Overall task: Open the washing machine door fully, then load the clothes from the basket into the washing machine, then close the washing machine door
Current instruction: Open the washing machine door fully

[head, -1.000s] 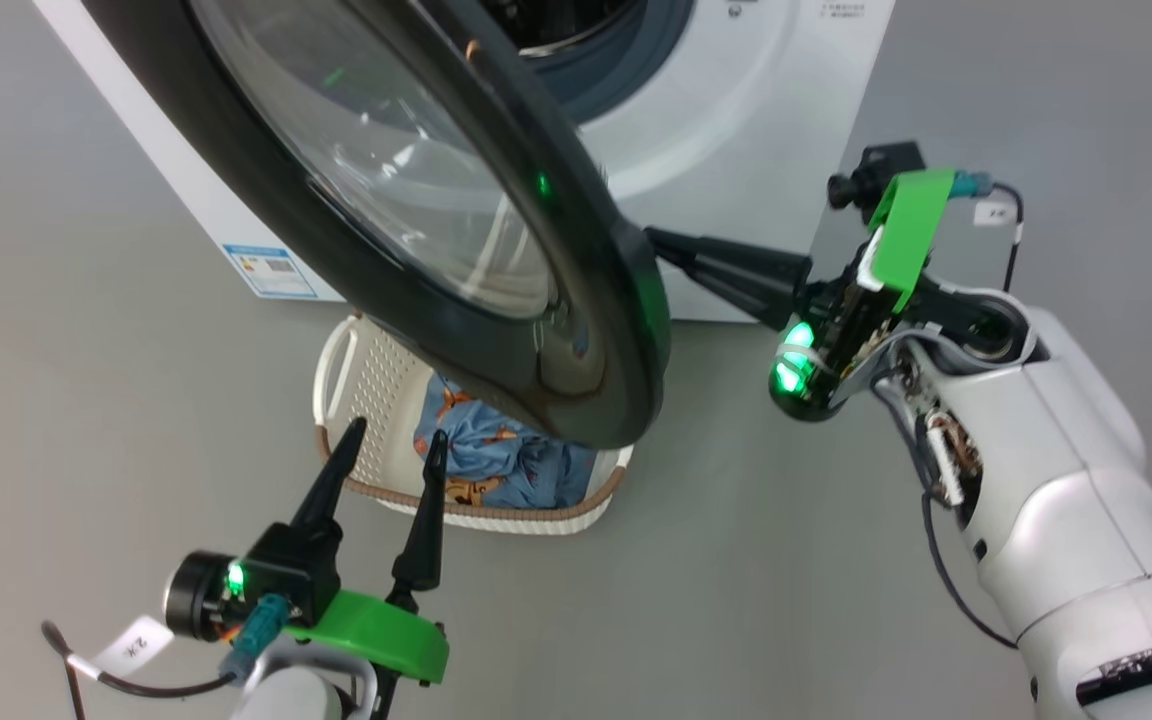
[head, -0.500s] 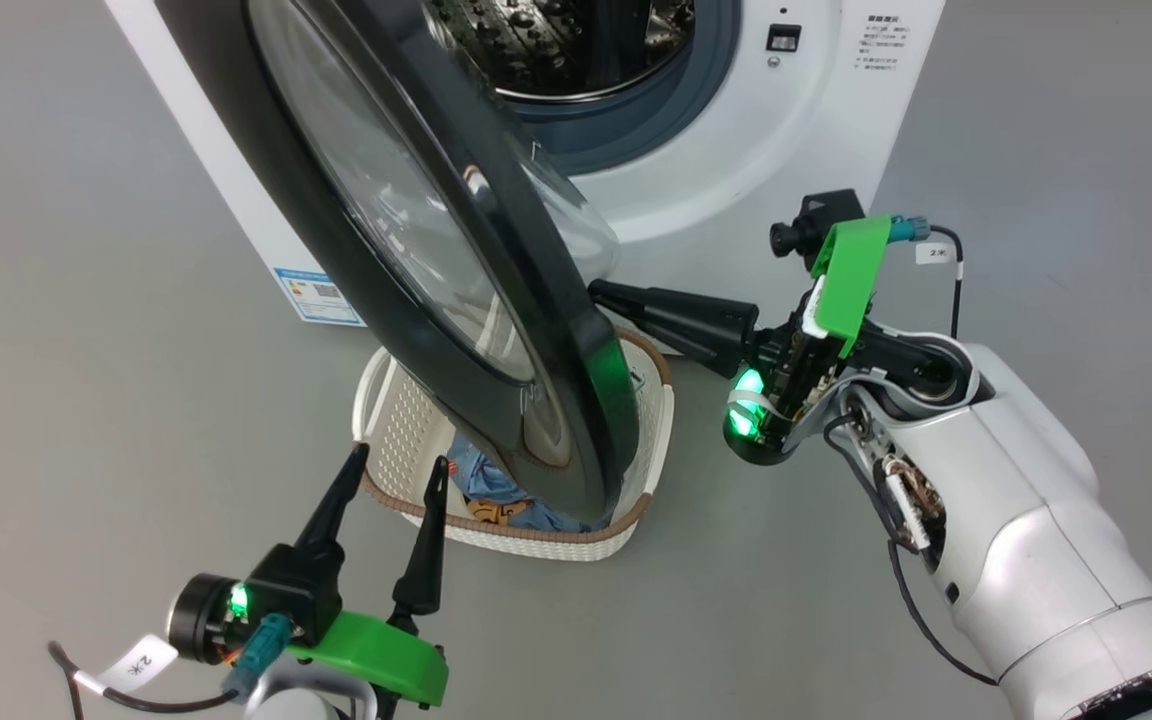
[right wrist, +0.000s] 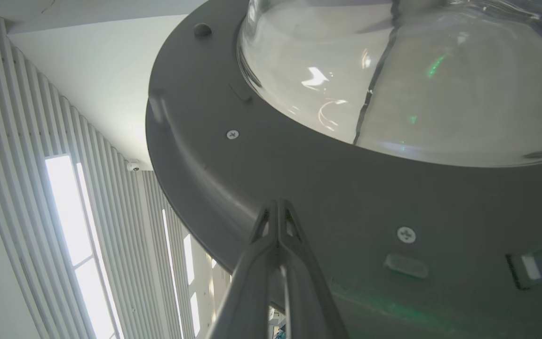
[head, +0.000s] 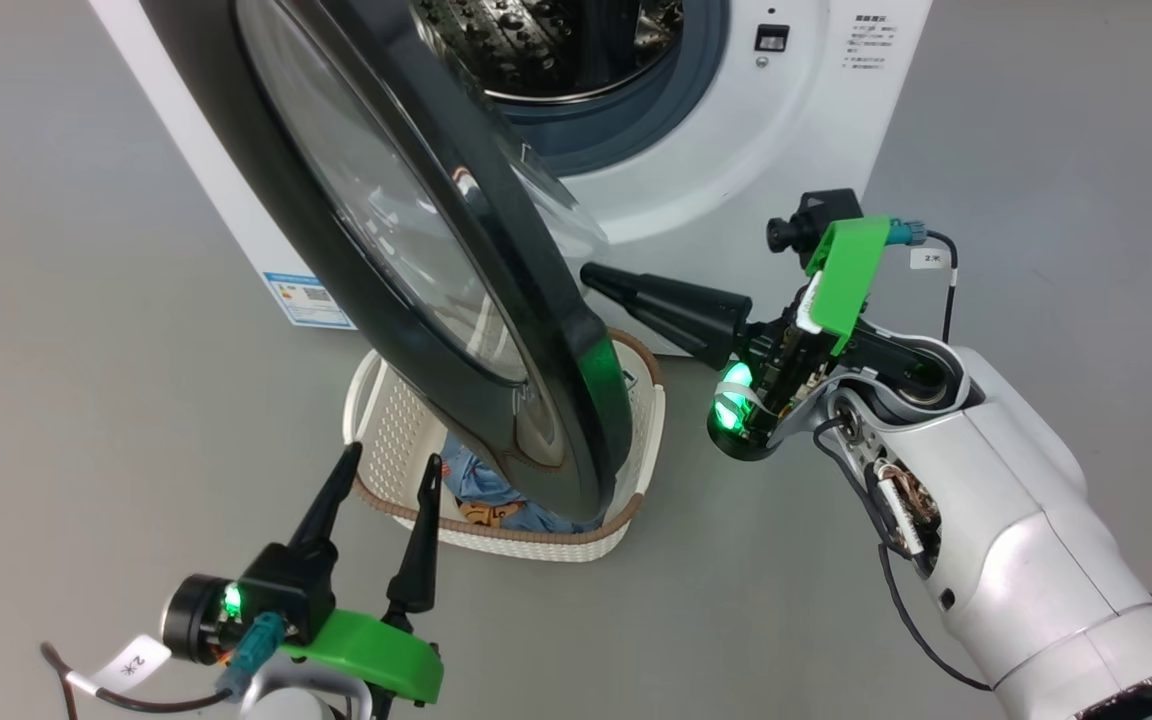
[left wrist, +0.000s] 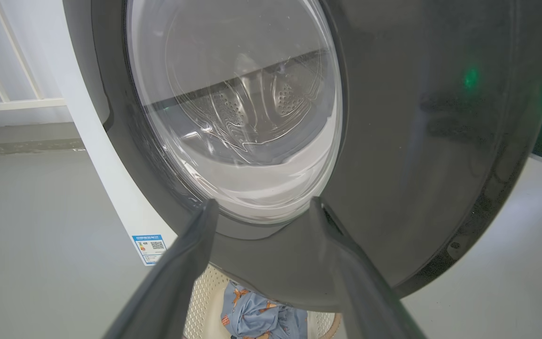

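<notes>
We hold our right fingers (head: pixel 601 282) pressed together into one narrow point, gripping nothing. A closed tip can push on the inner face of the washing machine door (head: pixel 386 260) without catching. In the right wrist view the tip lies against that grey inner rim, or just short of it.

The door stands part-way open, swung out leftward from the washing machine (head: pixel 736 150) at the far side, so the drum (head: pixel 556 40) is exposed. It hangs over the basket (head: pixel 536 540) on the floor (head: pixel 86 350) and hides much of the clothes (head: pixel 481 490) inside.

Our left fingers (head: pixel 428 480) hover spread wide and empty near the basket's near rim, facing the door's outer side, probably ready for the clothes. We judge the door must swing further left first.
</notes>
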Motion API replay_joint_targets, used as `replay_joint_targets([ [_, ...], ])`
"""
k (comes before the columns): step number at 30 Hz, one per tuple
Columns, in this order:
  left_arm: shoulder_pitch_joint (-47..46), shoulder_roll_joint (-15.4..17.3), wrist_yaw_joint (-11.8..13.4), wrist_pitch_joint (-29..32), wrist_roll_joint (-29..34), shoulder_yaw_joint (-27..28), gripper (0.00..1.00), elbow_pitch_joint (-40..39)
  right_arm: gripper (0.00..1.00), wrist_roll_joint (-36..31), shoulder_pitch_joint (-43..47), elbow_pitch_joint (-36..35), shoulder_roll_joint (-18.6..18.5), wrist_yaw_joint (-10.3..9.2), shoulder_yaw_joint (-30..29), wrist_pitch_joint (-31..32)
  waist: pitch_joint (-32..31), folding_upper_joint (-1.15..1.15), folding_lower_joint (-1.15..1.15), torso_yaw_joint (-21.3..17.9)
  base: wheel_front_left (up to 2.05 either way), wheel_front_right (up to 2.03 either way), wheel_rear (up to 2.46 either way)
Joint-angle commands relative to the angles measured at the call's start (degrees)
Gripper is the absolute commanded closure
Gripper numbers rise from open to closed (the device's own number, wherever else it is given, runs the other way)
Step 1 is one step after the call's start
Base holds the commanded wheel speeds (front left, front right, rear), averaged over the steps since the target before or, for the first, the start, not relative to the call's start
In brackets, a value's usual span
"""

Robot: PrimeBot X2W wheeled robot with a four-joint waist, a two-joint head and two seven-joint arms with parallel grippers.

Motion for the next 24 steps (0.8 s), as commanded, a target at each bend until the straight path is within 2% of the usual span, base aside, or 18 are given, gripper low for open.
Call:
replay_joint_targets([
  [1,-0.1,1.0,0.1,-0.5,0.0,2.1,0.0,-1.5,1.0,0.9,1.5,-2.3,1.0,0.09,-0.6,-0.9,0.1,0.0,0.0,-0.4,0.0,0.0,0.0],
  [11,0.2,1.0,-0.2,-0.5,0.7,3.6,0.0,-1.2,1.0,2.9,9.0,-12.5,-2.1,0.09,-8.0,-5.9,-0.8,0.0,0.0,-3.2,0.0,0.0,0.0],
  [17,0.6,1.0,-0.5,-0.5,0.9,4.1,0.0,-0.8,1.0,2.2,15.7,-19.7,-3.2,0.09,-12.1,-9.5,-1.6,0.0,0.0,-4.5,0.0,0.0,0.0],
  [18,0.7,1.0,-0.5,-0.5,0.9,4.2,0.0,-0.7,0.98,1.4,17.3,-21.3,-3.4,0.09,-12.9,-10.6,-1.8,0.0,0.0,-4.7,0.0,0.0,0.0],
  [19,0.8,1.0,-0.5,-0.5,0.9,4.4,0.0,-0.7,0.73,1.3,19.0,-22.6,-3.2,0.09,-13.6,-11.3,-2.0,0.0,0.0,-5.1,0.0,0.0,0.0],
  [20,0.9,1.0,-0.5,-0.5,1.0,4.6,0.0,-0.7,0.53,1.0,20.7,-23.9,-3.1,0.09,-14.2,-12.0,-2.1,0.0,0.0,-5.4,0.0,0.0,0.0],
  [21,1.0,1.0,-0.6,-0.5,1.0,4.7,0.0,-0.7,0.08,0.4,22.4,-25.2,-3.1,0.09,-14.8,-13.0,-2.2,0.0,0.0,-5.6,0.0,0.0,0.0],
  [22,1.2,1.0,-0.7,-0.5,1.1,4.7,0.0,-0.6,0.0,0.3,24.2,-26.4,-2.9,0.09,-15.4,-13.5,-2.4,0.0,0.0,-5.9,0.0,0.0,0.0],
  [24,1.4,1.0,-0.8,-0.5,1.1,4.9,0.0,-0.5,0.0,-0.2,27.6,-29.1,-2.7,0.09,-16.6,-14.7,-2.7,0.0,0.0,-6.3,0.0,0.0,0.0],
])
